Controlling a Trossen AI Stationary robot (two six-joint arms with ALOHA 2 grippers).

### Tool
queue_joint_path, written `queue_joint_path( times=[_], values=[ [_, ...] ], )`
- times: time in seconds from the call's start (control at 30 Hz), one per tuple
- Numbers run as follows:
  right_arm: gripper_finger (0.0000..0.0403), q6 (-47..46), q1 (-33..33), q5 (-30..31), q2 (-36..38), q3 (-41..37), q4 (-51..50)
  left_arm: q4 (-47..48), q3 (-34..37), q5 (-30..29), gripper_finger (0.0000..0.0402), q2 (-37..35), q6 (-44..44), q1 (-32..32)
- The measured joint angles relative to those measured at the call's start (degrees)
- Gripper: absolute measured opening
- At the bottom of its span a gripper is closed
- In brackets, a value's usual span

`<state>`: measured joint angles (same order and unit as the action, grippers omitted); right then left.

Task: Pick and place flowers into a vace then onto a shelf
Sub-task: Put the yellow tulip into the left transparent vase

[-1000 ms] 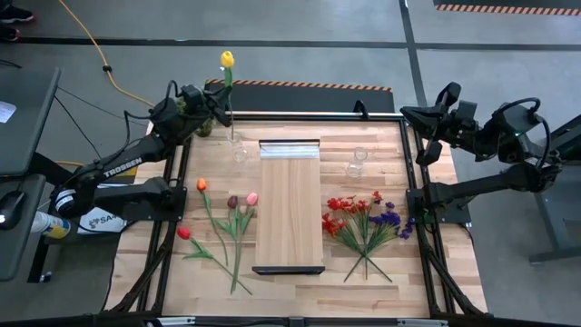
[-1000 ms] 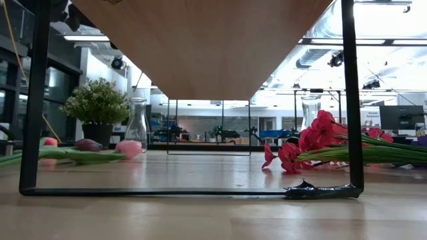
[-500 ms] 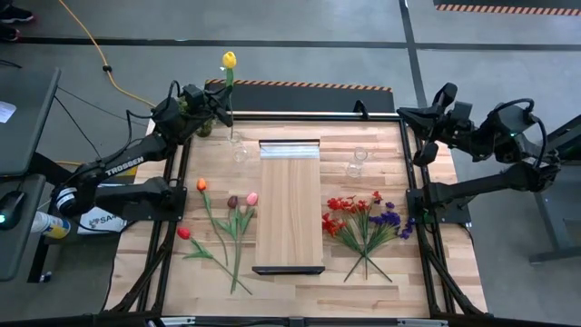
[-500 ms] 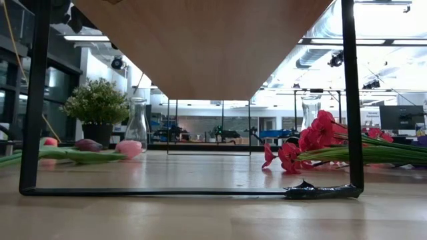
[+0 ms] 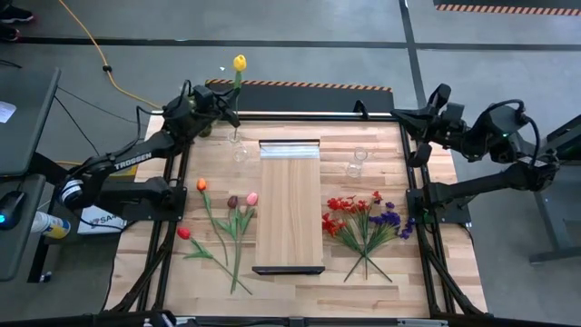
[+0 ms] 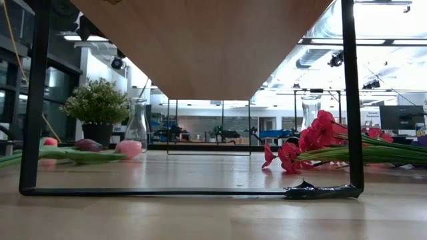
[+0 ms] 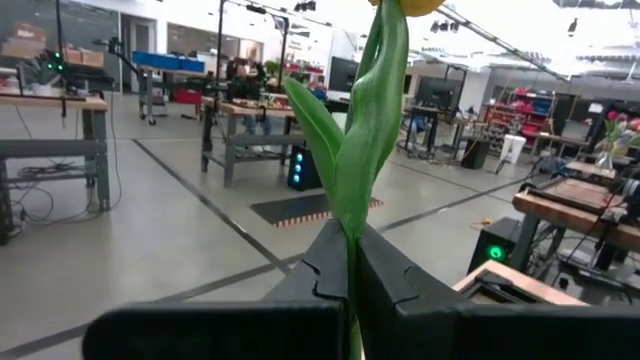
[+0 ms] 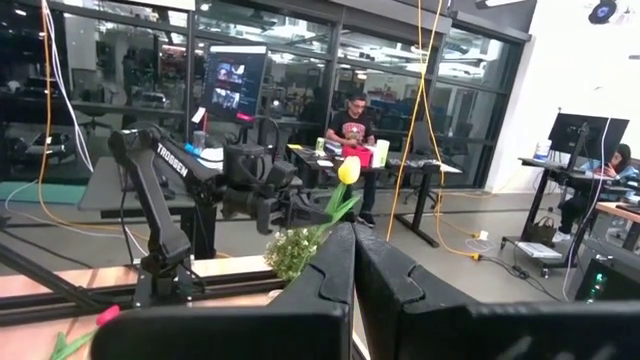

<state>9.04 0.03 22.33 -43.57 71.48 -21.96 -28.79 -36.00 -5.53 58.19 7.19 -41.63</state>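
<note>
Black fingers of the left gripper [image 7: 350, 290] are clamped on the stem of a yellow tulip [image 5: 239, 64], carried upright so its stem end can drop into the glass vase [image 5: 240, 148] just below, by the shelf [image 5: 290, 204]. Other tulips [image 5: 238, 207] and sprays [image 5: 363, 218] lie on the table. The right gripper [image 8: 352, 270] waits closed and empty at the far right corner.

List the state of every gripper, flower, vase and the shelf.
left gripper: shut on the yellow tulip's stem, raised.
yellow tulip: held upright above the left vase.
left vase: upright, no flower in it yet.
right vase: upright, empty.
right gripper: shut, empty, at the table's right edge.
other tulips: lying flat.
sprays: lying flat.
shelf: bare.
</note>
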Motion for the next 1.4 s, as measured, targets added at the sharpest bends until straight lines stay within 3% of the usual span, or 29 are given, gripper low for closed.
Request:
queue_joint_path(
  times=[0.33, 0.77, 0.97, 1.4],
  values=[
    [0.0000, 0.19, 0.00, 0.02, 0.02, 0.00, 0.02, -3.14, 4.93, 1.21, 0.0036, -0.26, 4.19, 0.00],
    [0.0000, 0.39, -0.02, 0.02, 0.02, 0.00, 0.02, -2.35, 4.97, 4.73, 0.0044, -0.26, 6.22, 0.02],
    [0.0000, 0.39, 0.00, 0.02, 0.02, 0.00, 0.02, 0.60, 4.97, 4.68, 0.0066, -0.26, 6.63, 0.02],
    [0.0000, 0.13, -0.02, 0.02, 0.02, 0.00, 0.02, 4.29, 4.99, 4.60, 0.0071, -0.37, 6.66, 0.00]
  ],
)
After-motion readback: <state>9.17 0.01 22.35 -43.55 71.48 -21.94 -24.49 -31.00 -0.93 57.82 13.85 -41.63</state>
